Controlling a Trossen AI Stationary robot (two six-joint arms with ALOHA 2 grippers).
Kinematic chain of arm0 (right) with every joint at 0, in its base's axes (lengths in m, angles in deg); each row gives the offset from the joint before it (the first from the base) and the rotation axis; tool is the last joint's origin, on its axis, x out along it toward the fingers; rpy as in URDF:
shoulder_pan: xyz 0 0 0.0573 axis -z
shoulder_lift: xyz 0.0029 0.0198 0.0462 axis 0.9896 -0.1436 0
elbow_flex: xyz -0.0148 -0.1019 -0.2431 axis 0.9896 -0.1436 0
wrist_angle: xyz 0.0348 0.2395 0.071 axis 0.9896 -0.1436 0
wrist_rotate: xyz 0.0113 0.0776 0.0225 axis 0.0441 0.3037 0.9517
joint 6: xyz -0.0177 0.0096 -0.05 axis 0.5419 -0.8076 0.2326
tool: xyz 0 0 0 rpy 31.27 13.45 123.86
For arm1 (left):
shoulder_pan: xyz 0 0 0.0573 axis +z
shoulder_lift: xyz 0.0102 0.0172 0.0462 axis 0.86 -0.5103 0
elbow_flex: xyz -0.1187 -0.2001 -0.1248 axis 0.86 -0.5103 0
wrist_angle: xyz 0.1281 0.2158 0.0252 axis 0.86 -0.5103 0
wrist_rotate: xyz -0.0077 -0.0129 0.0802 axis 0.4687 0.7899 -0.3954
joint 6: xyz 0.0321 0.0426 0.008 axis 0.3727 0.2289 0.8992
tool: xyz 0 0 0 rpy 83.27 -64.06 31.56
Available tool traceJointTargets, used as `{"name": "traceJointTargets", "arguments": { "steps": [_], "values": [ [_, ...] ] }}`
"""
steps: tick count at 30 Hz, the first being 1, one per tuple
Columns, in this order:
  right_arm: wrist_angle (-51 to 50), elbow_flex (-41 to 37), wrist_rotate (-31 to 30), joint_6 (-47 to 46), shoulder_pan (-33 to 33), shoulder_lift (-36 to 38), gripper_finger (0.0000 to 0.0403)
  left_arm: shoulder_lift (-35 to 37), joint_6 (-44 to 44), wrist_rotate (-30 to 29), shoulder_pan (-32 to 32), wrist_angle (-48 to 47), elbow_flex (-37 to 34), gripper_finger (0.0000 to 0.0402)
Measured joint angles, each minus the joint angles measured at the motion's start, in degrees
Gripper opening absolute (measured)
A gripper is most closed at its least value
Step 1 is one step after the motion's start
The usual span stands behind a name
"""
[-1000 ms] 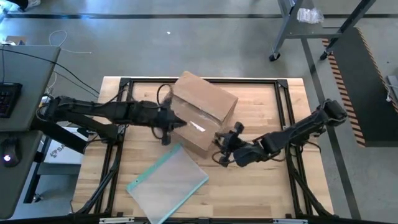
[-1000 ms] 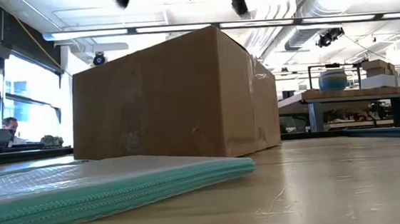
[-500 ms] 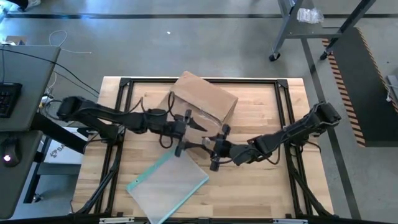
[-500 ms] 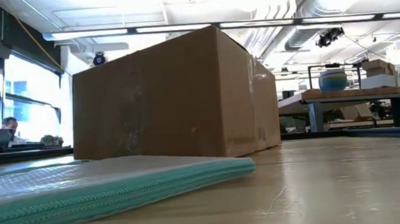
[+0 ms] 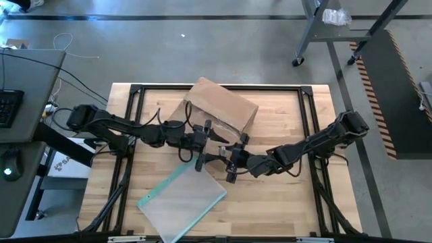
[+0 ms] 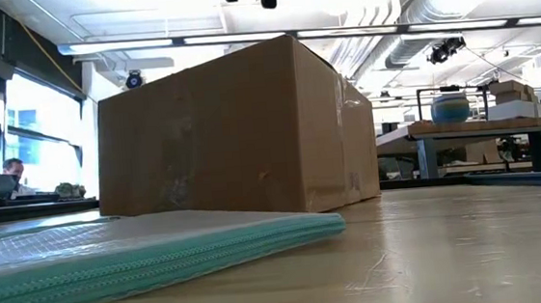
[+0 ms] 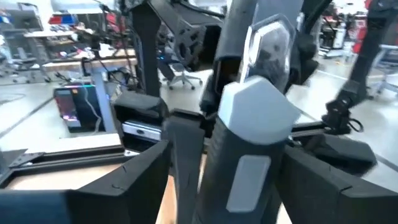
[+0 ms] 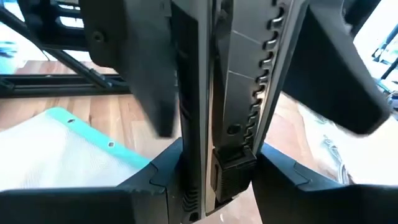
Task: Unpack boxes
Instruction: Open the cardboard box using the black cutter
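Observation:
The brown cardboard box (image 5: pixel 221 106) stands on its bottom at the table's far middle, clear tape on its top; it fills the low view (image 6: pixel 230 126). Just in front of it, above the table, my two grippers meet tip to tip. My right gripper (image 5: pixel 233 158) is shut on a dark long tool (image 8: pixel 217 124). My left gripper (image 5: pixel 202 145) is open; its fingers (image 8: pixel 146 68) stand on either side of the tool's free end, and I see no touch. My right gripper pinches the dark long tool between its two fingers, at the tool's near end (image 8: pixel 221 177). The fingers come level from the table's right and the tool lies along them, sticking out ahead toward my left gripper. It is held clear of the table.
A flat clear pouch with a teal edge (image 5: pixel 182 199) lies on the table near the front, left of the middle, below the grippers; it also shows low in the low view (image 6: pixel 114 251). Black frame rails (image 5: pixel 307 108) run along the table's sides.
My left gripper has moved toward the table's right edge and opened wide. My right gripper has moved toward the table's left to meet it, still shut on the tool. The box and the pouch have stayed put.

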Motion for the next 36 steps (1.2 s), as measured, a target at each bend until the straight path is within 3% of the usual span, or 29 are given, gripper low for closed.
{"name": "traceJointTargets", "arguments": {
  "steps": [3,8,11,18,24,26,28,32,36],
  "values": [
    [0.0,0.0,0.0,-0.1,0.0,0.0,0.0124,0.4,-0.8,-1.2,-0.4,0.1,0.0,0.0210],
    [-1.1,0.0,0.3,-4.1,0.0,0.1,0.0124,0.7,-0.2,0.5,-0.3,-0.2,0.0,0.0112],
    [-1.8,0.0,0.4,-4.3,0.0,0.1,0.0136,0.8,0.3,0.5,-0.3,-0.9,0.0,0.0112],
    [-12.7,0.0,-1.3,-9.1,-0.9,2.3,0.0241,5.3,0.7,-2.1,-0.9,-5.6,-0.3,0.0112],
    [-20.9,-1.1,-8.5,-13.7,-5.3,3.2,0.0258,15.1,2.2,0.3,-2.3,1.4,-8.6,0.0112],
    [-12.6,-4.1,-9.1,-12.6,-6.6,3.2,0.0258,18.2,2.2,1.3,-2.9,7.2,-12.7,0.0112],
    [2.0,-8.4,-7.3,-8.0,-7.3,3.1,0.0258,20.4,1.8,3.9,-3.2,13.2,-16.5,0.0112],
    [37.1,-16.0,4.9,-0.8,-5.3,0.2,0.0258,21.4,0.0,8.3,-3.6,23.0,-21.2,0.0112],
    [59.0,-17.0,19.1,5.5,-1.5,-5.5,0.0259,21.0,-0.2,8.4,-3.8,24.3,-21.9,0.0112]
  ]
}}
